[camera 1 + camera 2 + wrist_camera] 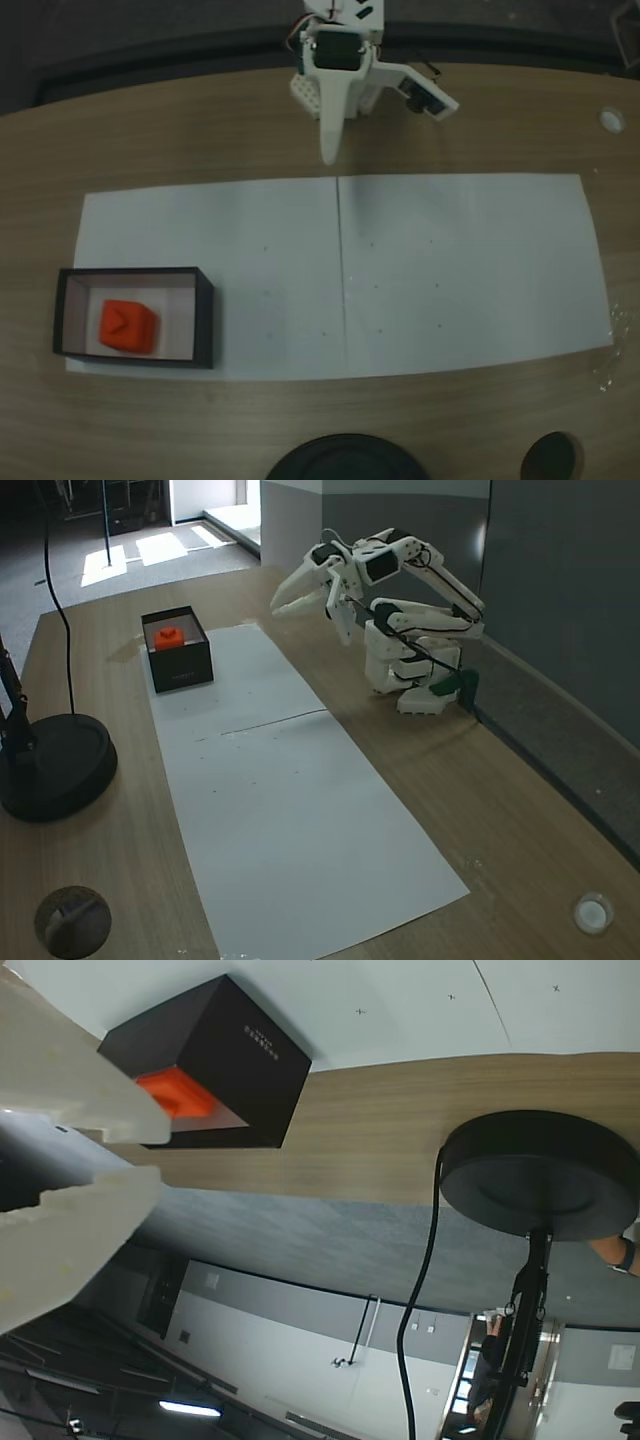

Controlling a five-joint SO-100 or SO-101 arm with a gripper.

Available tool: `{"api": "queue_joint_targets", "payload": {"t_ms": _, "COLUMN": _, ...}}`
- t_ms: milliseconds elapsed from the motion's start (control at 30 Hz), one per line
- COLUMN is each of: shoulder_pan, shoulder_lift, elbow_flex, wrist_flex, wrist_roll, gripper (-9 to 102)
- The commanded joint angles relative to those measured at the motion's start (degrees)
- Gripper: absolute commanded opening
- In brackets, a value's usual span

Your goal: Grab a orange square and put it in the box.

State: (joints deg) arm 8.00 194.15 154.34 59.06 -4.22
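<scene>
Fingers empty and parted, orange square already lying in the box

The fingers (300,598) stand slightly apart with nothing between them, raised off the table (520,810) and pointing out over it from the folded-back arm (420,630), whose upper links are tucked close above its base. Well away from the fingers, at the far end of the white paper sheet (450,260), sits the box (205,320), and the orange square (127,326) rests on its pale floor, chevron face up, just beside one black wall. It looks like a small, stiff, light plastic cube with smooth rounded edges, likely a little slippery; were it to be taken again, two opposite flat sides would give the surest hold. A round black lamp base (50,765) stands on the table beyond the sheet
</scene>
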Motion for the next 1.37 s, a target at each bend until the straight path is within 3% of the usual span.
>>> {"api": "queue_joint_targets", "payload": {"t_ms": 0, "shoulder_pan": 0.2, "shoulder_lift": 3.6, "elbow_flex": 3.3, "wrist_flex": -1.1, "wrist_roll": 0.4, "gripper": 0}}
{"api": "queue_joint_targets", "payload": {"t_ms": 433, "shoulder_pan": 0.2, "shoulder_lift": 5.0, "elbow_flex": 21.6, "wrist_flex": -0.9, "wrist_roll": 7.1, "gripper": 0}}
{"api": "queue_joint_targets", "payload": {"t_ms": 633, "shoulder_pan": -0.1, "shoulder_lift": 5.0, "elbow_flex": 21.6, "wrist_flex": 0.5, "wrist_roll": 7.2, "gripper": 0}}
{"api": "queue_joint_targets", "payload": {"t_ms": 800, "shoulder_pan": -4.1, "shoulder_lift": 4.9, "elbow_flex": 17.6, "wrist_flex": 15.1, "wrist_roll": 6.7, "gripper": 0}}
{"api": "queue_joint_targets", "payload": {"t_ms": 1333, "shoulder_pan": -5.4, "shoulder_lift": 4.9, "elbow_flex": 17.5, "wrist_flex": 14.9, "wrist_roll": 7.1, "gripper": 0}}
